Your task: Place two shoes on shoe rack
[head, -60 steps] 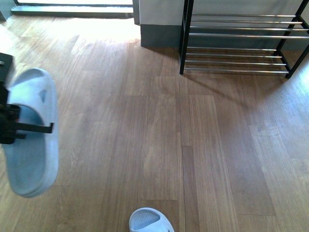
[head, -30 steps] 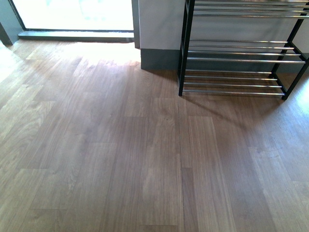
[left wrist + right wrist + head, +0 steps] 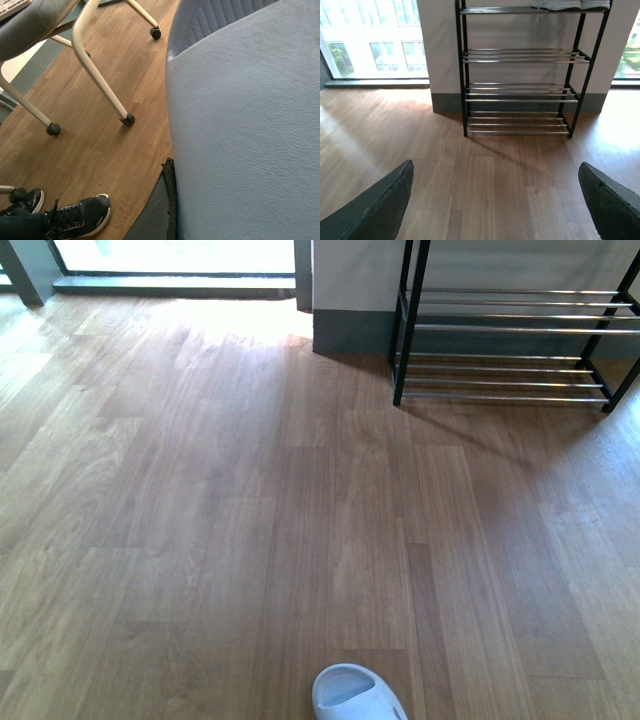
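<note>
The shoe rack [image 3: 510, 330], a black frame with chrome rods, stands against the wall at the far right of the front view. It shows whole in the right wrist view [image 3: 517, 92]. One pale blue slide [image 3: 355, 695] lies on the floor at the near edge. The other slide [image 3: 245, 125] fills the left wrist view, with my left gripper [image 3: 185, 200] shut on it. Only one black finger [image 3: 157, 215] shows beside it. My right gripper [image 3: 495, 200] is open over bare floor, facing the rack from some way off. Neither arm appears in the front view.
Cream chair legs on castors [image 3: 100, 75] and a person's black sneaker [image 3: 80, 217] are on the floor near the left arm. A bright window [image 3: 170, 255] lies far left of the rack. Pale things [image 3: 570, 4] sit on the rack's top shelf, cut off by the frame.
Earlier my left gripper held the slide at the front view's left edge; it is now out of that view. The view has shifted, and the floor slide shows again at the bottom.
</note>
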`<state>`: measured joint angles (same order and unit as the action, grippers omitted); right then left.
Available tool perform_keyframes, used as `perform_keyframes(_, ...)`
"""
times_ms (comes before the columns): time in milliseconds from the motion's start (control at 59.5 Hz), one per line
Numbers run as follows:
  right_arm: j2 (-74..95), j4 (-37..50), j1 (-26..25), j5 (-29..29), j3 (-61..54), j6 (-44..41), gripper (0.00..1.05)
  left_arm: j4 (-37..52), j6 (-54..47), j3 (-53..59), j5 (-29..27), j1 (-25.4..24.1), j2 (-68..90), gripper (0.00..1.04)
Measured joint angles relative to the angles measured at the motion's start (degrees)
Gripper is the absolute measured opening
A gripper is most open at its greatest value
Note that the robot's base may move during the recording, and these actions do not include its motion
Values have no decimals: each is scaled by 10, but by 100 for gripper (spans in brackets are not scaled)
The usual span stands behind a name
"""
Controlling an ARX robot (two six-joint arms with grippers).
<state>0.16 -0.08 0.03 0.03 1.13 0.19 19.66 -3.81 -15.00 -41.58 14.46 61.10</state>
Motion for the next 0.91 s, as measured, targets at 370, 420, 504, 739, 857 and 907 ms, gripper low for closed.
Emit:
perform_keyframes(370,0,0,0,-2,0,0,96,0,0,0,-3,-2,-2,2)
perform_keyframes(420,13,-14,-18,-53,4,-19,96,0,0,1,-3,-2,-2,2)
perform_keyframes(504,121,6,-55,-195,20,-88,96,-1,0,1,-2,-2,-2,2)
perform_keyframes(739,526,234,40,-92,99,-164,96,-1,0,1,0,-2,-1,2)
perform_keyframes(857,730,334,82,-59,139,-177,96,-1,0,1,-1,-2,-1,2)
perform_keyframes(907,830,380,96,-42,161,-180,96,-1,0,1,0,-2,-1,2)
